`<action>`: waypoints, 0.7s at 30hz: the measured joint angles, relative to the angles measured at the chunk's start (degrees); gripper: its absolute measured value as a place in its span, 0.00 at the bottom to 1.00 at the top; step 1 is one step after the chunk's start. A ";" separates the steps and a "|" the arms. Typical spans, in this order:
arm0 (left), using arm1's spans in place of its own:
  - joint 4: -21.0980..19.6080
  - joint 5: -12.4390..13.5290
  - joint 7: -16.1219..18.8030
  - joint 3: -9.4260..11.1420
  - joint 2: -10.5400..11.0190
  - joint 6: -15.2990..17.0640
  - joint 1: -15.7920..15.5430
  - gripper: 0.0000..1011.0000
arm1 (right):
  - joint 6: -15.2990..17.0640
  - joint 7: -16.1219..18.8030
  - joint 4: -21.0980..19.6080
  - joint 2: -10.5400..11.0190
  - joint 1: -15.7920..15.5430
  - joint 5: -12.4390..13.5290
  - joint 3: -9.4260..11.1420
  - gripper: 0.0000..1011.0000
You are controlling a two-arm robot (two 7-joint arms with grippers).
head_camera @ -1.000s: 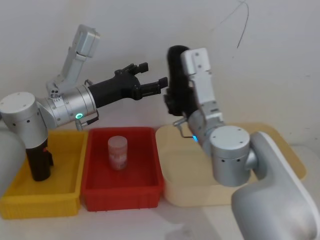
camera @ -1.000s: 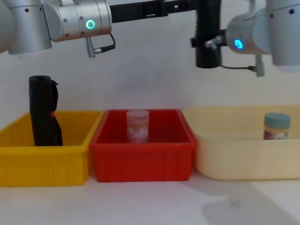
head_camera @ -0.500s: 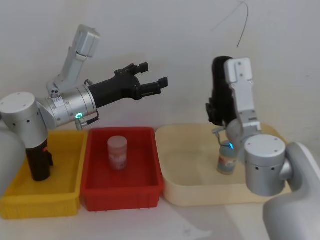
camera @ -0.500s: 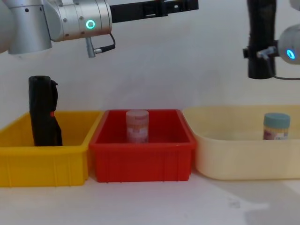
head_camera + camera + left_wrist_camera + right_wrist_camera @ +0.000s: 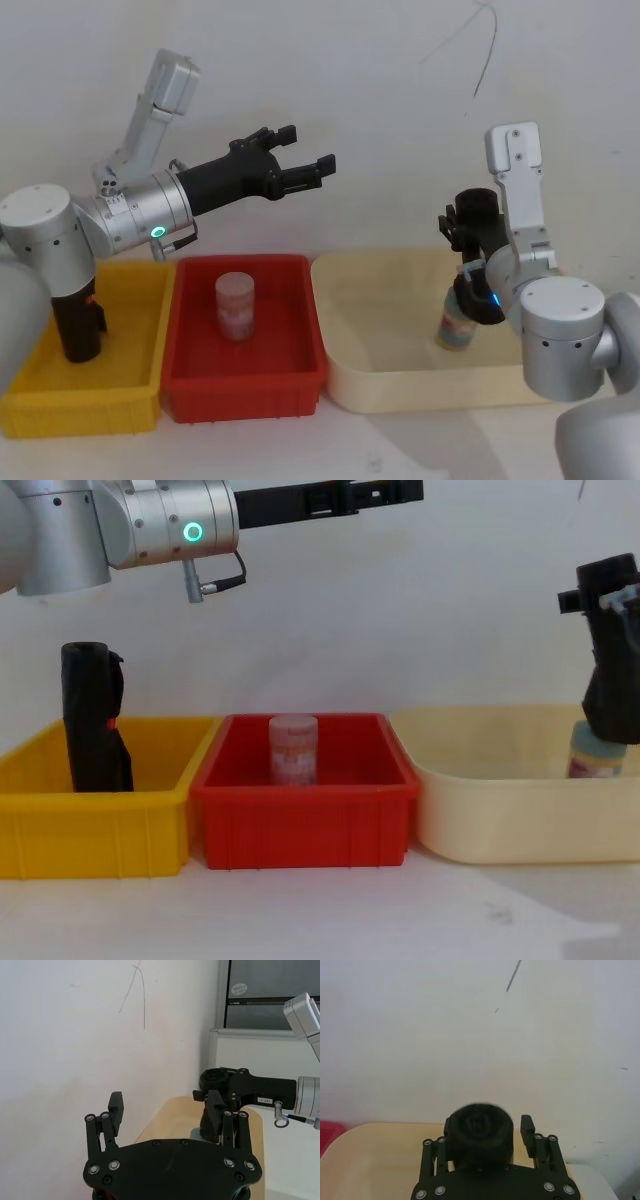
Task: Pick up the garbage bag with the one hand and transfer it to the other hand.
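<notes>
The garbage bag (image 5: 478, 214), a thick black roll, stands nearly upright in my right gripper (image 5: 466, 226), which is opening around it over the right part of the cream bin (image 5: 375, 385). In the chest view the garbage bag (image 5: 606, 655) hangs with its lower end just above a jar (image 5: 594, 757). The right wrist view shows the garbage bag's round end (image 5: 479, 1129) between the fingers (image 5: 527, 1132). My left gripper (image 5: 314, 172) is open and empty, held high over the red bin (image 5: 245, 385), well left of the roll; its fingertips (image 5: 116, 1105) are spread wide.
A second black roll (image 5: 95, 720) stands in the yellow bin (image 5: 100, 830) at the left. A pale jar (image 5: 293, 748) stands in the red bin (image 5: 300, 825). Another jar (image 5: 455, 325) stands in the cream bin, below the roll in my right gripper.
My right arm has carried the roll away from the left gripper, rightward and down, to over the cream bin beside the jar. The left arm has not moved.
</notes>
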 joint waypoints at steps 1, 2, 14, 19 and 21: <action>0.00 0.00 0.00 0.00 0.00 0.00 0.00 0.99 | 0.00 0.00 0.00 0.00 0.00 0.00 0.00 0.77; 0.00 0.00 0.00 0.00 0.00 0.00 0.00 0.99 | 0.15 -0.03 -0.15 0.08 -0.10 -0.04 0.10 0.82; 0.00 0.00 0.00 0.00 0.00 0.00 0.00 0.99 | 0.79 -0.16 -0.87 0.51 -0.59 -0.24 0.62 0.99; 0.00 0.00 0.00 0.00 0.00 0.00 0.00 0.99 | 0.91 -0.21 -1.04 0.60 -0.71 -0.27 0.72 0.99; 0.00 0.00 0.00 0.00 0.00 0.00 0.00 0.99 | 0.94 -0.22 -1.07 0.61 -0.73 -0.29 0.74 0.99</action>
